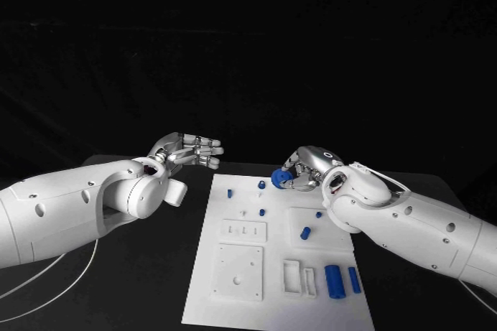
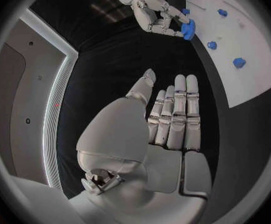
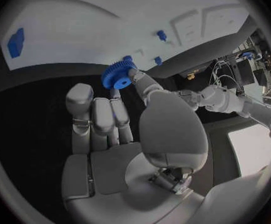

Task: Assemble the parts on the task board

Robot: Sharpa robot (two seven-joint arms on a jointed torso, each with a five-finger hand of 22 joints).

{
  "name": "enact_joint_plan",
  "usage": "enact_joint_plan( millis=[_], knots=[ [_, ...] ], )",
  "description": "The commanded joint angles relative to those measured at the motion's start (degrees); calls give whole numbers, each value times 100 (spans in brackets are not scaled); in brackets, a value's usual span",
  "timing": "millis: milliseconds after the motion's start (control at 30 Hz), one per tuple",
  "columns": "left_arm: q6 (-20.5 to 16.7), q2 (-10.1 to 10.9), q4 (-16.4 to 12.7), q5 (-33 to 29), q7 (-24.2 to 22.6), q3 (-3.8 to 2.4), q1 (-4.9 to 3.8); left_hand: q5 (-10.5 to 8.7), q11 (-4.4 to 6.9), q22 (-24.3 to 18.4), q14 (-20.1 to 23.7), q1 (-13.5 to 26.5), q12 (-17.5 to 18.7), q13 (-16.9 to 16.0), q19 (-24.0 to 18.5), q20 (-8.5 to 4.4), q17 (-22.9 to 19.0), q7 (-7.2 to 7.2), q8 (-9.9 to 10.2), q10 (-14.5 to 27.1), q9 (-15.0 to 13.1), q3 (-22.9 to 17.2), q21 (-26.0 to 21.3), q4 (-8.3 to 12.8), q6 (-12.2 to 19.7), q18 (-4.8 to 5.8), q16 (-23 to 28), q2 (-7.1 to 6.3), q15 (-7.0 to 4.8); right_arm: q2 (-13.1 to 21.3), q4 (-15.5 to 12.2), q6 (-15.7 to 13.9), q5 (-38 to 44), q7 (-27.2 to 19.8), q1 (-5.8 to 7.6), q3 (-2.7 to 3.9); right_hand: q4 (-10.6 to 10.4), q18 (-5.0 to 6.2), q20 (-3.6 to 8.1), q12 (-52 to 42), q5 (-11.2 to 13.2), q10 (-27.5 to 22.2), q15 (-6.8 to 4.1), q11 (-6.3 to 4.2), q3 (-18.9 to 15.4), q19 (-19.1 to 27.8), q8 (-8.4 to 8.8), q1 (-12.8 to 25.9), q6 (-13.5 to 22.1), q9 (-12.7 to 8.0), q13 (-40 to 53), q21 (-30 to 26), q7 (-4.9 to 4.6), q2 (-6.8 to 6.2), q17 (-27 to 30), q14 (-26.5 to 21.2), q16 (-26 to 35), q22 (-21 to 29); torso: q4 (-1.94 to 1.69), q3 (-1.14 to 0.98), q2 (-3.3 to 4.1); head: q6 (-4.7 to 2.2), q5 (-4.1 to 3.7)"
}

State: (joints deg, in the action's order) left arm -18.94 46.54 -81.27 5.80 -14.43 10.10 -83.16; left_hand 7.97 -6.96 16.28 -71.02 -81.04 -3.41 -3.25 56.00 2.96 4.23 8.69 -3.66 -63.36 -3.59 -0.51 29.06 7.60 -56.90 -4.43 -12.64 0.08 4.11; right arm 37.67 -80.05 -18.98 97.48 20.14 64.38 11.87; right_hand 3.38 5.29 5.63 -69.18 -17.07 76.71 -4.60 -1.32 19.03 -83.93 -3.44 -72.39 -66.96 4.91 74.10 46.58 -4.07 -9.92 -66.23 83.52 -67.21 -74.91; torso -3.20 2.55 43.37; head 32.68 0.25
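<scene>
**Blue gear in my right hand above the board's far edge**

The black table spreads under me, and on it lies the long white task board, running away from me down the middle. My two white arms come in over it from either side. My left arm reaches in over the bare table beside the board's left edge, forearm angled up and away from me. My right arm crosses the board's right edge, its forearm slanting toward the far end.

My left hand hangs near the board's far left corner, holding nothing; in the left wrist view its fingers lie straight and side by side, the thumb set off to one side.

My right hand is at the far end of the board, curled in. It holds a blue gear, toothed round its rim, pinched at the thumb's tip, while the other fingers are bent beneath it. The gear sits over the board's far edge.

Smaller things rest on the board: two blue cylinders lying flat near its near right corner, a short blue peg about mid-board, and small blue pegs standing toward the far end.
</scene>
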Motion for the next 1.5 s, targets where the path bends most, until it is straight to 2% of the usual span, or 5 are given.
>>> enact_joint_plan(
  millis=[33, 200, 267, 733, 1500],
  knots=[
    [64, -21, -3, 17, -25, -6, -18, 1, 1, -8, 37, -49, 0, -9, -30, 5, -3, 7, 9, 30, -6, -18, 22, -7, 52, -71, 28, -10, -5, -82, -49, -247, 300, 84, -3, -8, -52, -10, 34, -1, 138, 13, -28, 4, 13, -322, -17, 25, -1, -15, -2, 14, 6, -40, 16, 11, 18, -558, -2, -1, 6, -19, 45],
    [70, -39, -3, 15, -24, -6, -18, 1, 1, -8, 37, -49, 0, -9, -30, 5, -3, 7, 9, 30, -6, -18, 22, -7, 52, -71, 28, -10, -5, -264, 10, -240, 314, 68, -3, -55, -65, -10, 33, -1, 169, 15, -27, 3, 10, -323, -18, 19, -4, -16, 0, 20, 8, -45, 19, 12, 20, -559, -13, 8, 18, -45, 51],
    [76, -43, -3, 15, -24, -6, -18, 1, 1, -8, 37, -49, 0, -9, -30, 5, -3, 7, 9, 30, -6, -18, 22, -7, 52, -71, 28, -10, -5, -342, 49, -237, 321, 57, -4, -84, -132, -9, 33, 9, 155, 14, -28, 5, -3, -323, -17, -19, -2, -24, 3, 7, 5, -71, 27, 11, 29, -556, -10, -4, 23, -33, 70],
    [125, -76, -2, 15, -32, -6, -19, 7, 0, -26, 47, -48, 0, -9, -34, 10, -5, 5, 9, 40, -7, -14, 20, -16, 62, -71, 33, -24, -1, -718, 357, -200, 379, -10, -54, -287, -143, -6, 31, 23, 152, 6, -25, 8, -15, -321, -17, -29, 19, -29, 0, -20, 0, -72, 43, 9, 44, -551, -9, -9, 28, 9, 92],
    [137, -98, 13, 16, -26, -7, -20, 6, 0, -44, 46, -29, -1, -10, -30, 13, -3, 4, 9, 44, -7, -13, 17, -33, 65, -69, 34, -15, 0, -822, 513, 101, 408, -16, -103, -374, -172, -3, 26, 84, 154, -34, -20, 15, -76, -313, -17, -14, 50, -34, -37, -92, -9, -67, 83, 2, 91, -537, 5, -14, 17, 53, 121]
  ],
)
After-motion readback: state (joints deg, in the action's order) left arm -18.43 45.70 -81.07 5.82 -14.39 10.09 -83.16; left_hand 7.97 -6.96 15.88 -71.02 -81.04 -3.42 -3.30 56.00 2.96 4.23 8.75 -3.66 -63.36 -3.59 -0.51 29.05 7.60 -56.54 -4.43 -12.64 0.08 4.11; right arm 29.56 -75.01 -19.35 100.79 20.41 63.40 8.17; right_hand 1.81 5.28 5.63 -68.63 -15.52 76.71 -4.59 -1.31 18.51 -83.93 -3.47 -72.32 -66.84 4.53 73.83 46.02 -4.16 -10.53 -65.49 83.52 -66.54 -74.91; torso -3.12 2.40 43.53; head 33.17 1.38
